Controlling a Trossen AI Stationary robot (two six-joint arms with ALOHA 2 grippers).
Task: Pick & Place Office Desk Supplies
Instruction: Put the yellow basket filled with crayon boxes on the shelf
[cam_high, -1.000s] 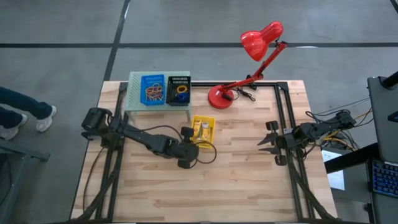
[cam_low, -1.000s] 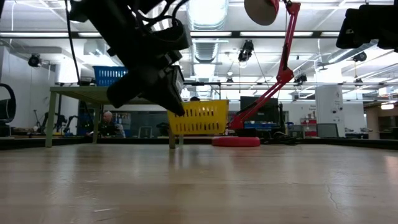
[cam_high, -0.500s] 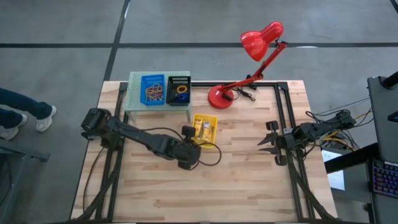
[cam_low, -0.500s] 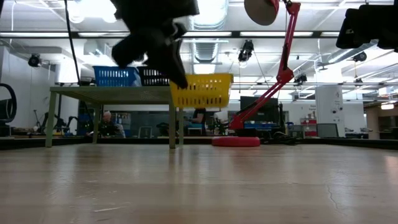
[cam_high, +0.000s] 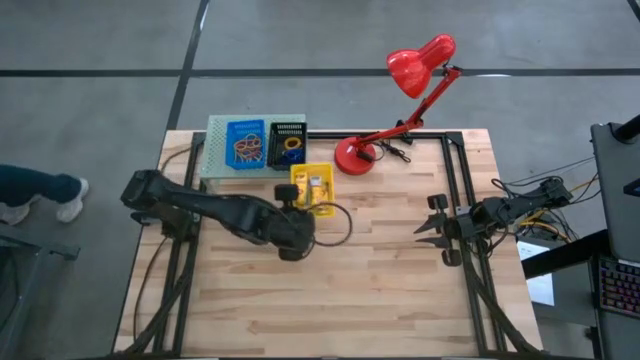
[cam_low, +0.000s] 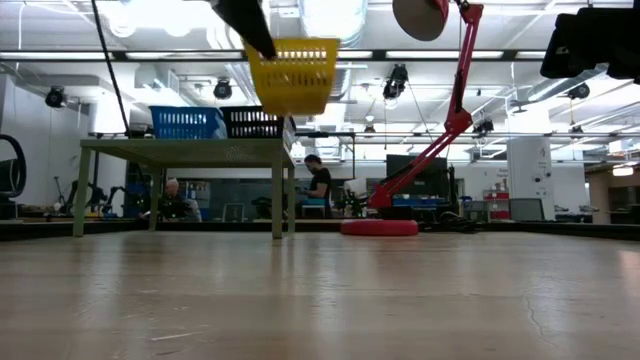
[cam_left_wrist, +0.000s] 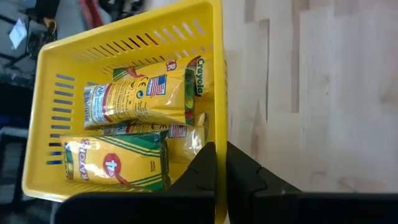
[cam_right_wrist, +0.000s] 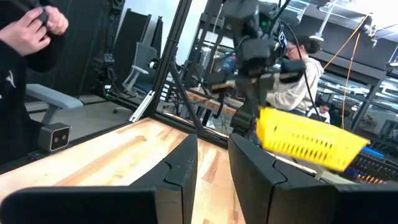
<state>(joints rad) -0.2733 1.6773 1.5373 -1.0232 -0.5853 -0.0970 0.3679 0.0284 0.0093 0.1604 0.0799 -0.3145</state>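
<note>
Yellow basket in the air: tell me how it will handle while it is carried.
The yellow basket probably tips easily: the left hand pinches one wall only. Its crayon packets lie loose and may slide. It looks light and thin-walled.

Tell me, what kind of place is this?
Probably a robotics lab or workshop: two robot arms clamped to a wooden table, people at desks with monitors behind, and an open hall with ceiling lights.

Yellow slotted basket (cam_left_wrist: 130, 50) holds yellow-and-green crayon packets (cam_left_wrist: 146, 99).
</note>
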